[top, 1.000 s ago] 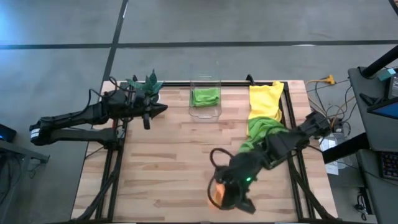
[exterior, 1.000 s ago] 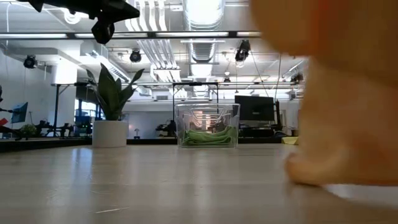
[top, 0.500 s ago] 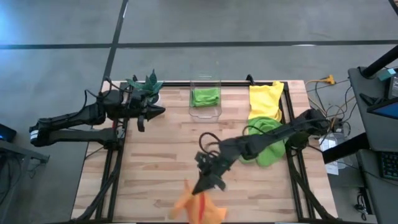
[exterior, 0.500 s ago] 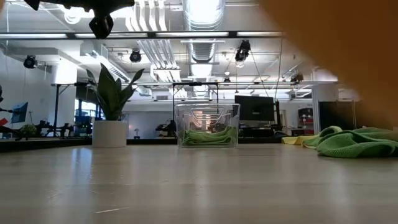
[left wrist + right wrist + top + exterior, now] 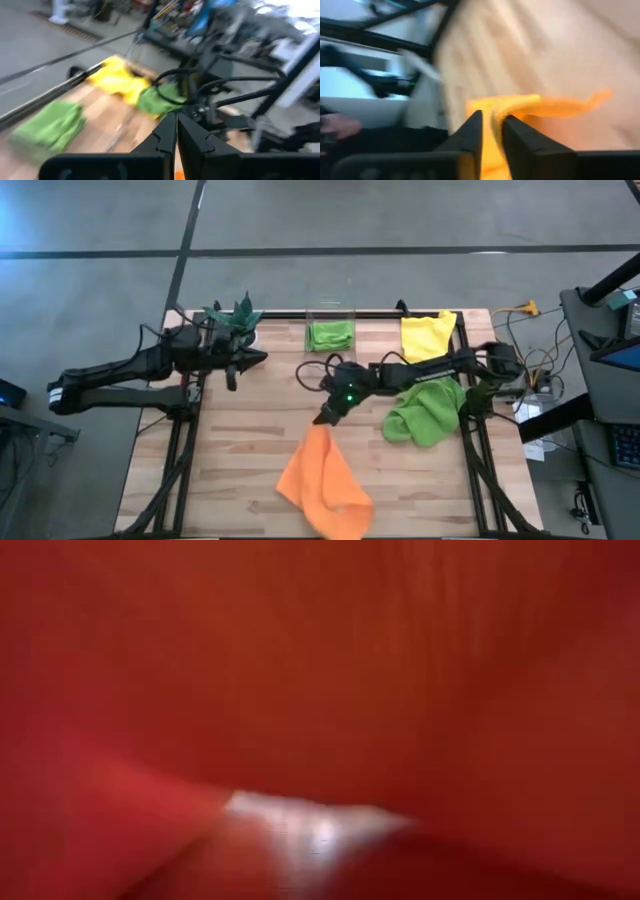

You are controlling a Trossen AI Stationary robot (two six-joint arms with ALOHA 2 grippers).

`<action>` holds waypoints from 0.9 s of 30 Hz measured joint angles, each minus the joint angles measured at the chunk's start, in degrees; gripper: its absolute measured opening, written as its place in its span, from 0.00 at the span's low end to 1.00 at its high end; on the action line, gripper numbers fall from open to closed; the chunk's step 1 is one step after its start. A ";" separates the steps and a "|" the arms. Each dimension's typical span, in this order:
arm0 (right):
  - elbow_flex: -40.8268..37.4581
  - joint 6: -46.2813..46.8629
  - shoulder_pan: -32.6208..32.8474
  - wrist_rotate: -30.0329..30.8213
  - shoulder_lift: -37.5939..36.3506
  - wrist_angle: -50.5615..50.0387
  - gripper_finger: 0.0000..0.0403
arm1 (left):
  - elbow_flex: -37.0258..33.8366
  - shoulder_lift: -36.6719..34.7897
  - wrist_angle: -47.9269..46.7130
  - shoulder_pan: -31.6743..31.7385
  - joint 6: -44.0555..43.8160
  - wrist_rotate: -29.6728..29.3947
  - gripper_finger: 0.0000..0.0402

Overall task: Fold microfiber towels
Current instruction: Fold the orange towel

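**Sam:** Where is the orange towel (image 5: 325, 485)?

**Mia:** It lies on the wooden table (image 5: 240, 450), at the near side, a bit right of the middle. It is spread out in a crumpled shape. One corner points up toward the far side, and the right gripper (image 5: 328, 415) is letting go of that corner.

**Sam:** Are its fingers pinching it?

**Mia:** No, they are opening. In the right wrist view the two dark fingers (image 5: 472, 135) sit close, with only a thin gap, and orange cloth (image 5: 520, 107) is still in that gap. The jaws are letting go of the orange towel.

**Sam:** Why is the low view all red-orange?

**Mia:** The cloth (image 5: 320, 690) fills it. You can see only a little bright patch low down.

**Sam:** What about the other towels?

**Mia:** A green towel (image 5: 425, 410) sits in a heap on the right side of the table, under the right arm. The yellow towel (image 5: 428, 336) lies flat at the far right corner. Another green towel (image 5: 330, 335) is inside the clear bin (image 5: 331, 311) at the far edge, in the middle.

**Sam:** And the left gripper (image 5: 258, 356)?

**Mia:** It hangs over the far left part of the table, near the small plant (image 5: 232, 314). Its jaws are pressed together, and it holds nothing. You can see that in the left wrist view, where the fingers (image 5: 167, 135) touch.
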 joint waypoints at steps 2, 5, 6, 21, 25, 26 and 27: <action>0.04 -2.52 -1.29 1.63 0.01 -5.52 0.24 | -0.09 1.45 -1.85 0.03 -0.03 -1.43 0.00; 1.40 -6.98 -2.91 3.25 -0.83 -11.62 0.35 | -0.11 3.28 -3.06 0.01 -1.94 -0.88 0.00; 1.82 -8.42 -3.21 3.27 -1.49 -12.33 0.39 | -0.11 3.90 -3.12 0.01 -3.13 0.40 0.00; -5.13 -27.56 6.76 8.55 -13.66 -22.05 0.46 | -0.28 20.39 -17.07 -16.79 -5.49 14.50 0.00; -8.77 -26.49 10.51 17.69 -13.43 -19.70 0.44 | -0.28 25.23 -11.39 -25.40 -15.71 4.64 0.00; -9.35 -25.89 10.97 17.83 -13.23 -18.55 0.44 | -0.28 26.60 -8.77 -27.34 -18.46 3.31 0.00; -9.88 -25.16 11.34 17.80 -12.89 -17.43 0.44 | -0.24 28.23 -5.73 -29.23 -21.10 2.87 0.00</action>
